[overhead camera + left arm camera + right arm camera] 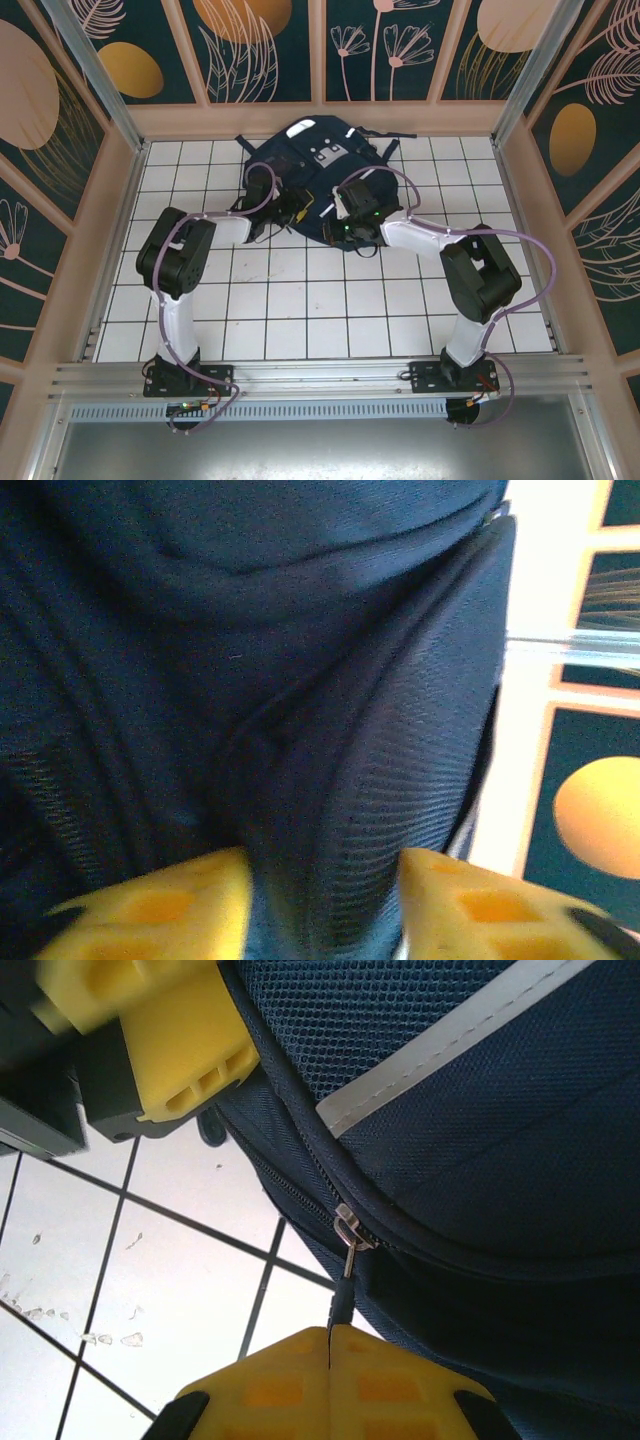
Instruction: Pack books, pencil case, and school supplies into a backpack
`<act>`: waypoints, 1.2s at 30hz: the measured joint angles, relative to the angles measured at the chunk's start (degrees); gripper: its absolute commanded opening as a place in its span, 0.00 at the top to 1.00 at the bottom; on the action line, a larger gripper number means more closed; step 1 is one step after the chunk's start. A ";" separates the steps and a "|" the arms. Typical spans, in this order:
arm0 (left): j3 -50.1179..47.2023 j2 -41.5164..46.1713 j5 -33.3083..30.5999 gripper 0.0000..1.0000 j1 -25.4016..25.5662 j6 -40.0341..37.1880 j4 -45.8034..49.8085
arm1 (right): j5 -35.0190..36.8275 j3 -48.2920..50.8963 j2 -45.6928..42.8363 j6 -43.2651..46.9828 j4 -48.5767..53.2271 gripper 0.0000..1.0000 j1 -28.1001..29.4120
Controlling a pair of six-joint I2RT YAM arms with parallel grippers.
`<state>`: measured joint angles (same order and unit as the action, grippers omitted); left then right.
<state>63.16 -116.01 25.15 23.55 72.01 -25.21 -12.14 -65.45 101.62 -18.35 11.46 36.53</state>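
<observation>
The big navy-blue cloth backpack [290, 160] is lying at the 12 o'clock end of the white tiled table [300, 300]. The right gripper [330, 1345] is squeezing the little silver zipper pull [347, 1232], and the left gripper [320, 900] is pinching a fold of the bag. I think the right one should be tugging gently along the zipper line while the left is holding the cloth tight. The left one's yellow finger [180, 1050], at 10 o'clock from the pull, may be getting in the way.

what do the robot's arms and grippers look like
Both arms, the left arm and right arm, have white link covers between chunky black joint housings, on black bases. A lilac cable loops along each. The left gripper and right gripper have blocky yellow fingers with square recesses, on black mounts.
</observation>
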 measured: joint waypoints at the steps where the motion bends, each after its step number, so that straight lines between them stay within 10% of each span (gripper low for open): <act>1: 0.31 -0.61 0.11 0.87 0.02 -0.20 0.04 | 0.04 0.00 0.00 0.00 0.02 1.00 -0.24; 3: 0.85 -1.18 0.42 1.00 0.04 -0.22 -0.07 | 0.07 0.00 0.00 0.22 0.04 1.00 -0.59; 19: 1.11 -0.31 -0.13 1.00 0.26 -2.08 0.63 | 1.77 5.25 -6.69 3.21 5.46 1.00 -7.61; 28: -1.53 1.36 -1.18 1.00 0.26 -1.27 -1.18 | 5.70 0.70 -4.85 -10.21 4.20 0.54 1.64; 36: -3.34 2.49 -1.09 1.00 0.26 -0.26 -2.54 | 10.82 -2.32 2.49 -19.28 1.25 0.54 5.46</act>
<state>59.81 -113.51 24.05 23.81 71.75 -27.75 -1.32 -67.77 104.12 -37.63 12.71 42.00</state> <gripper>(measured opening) 0.060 0.466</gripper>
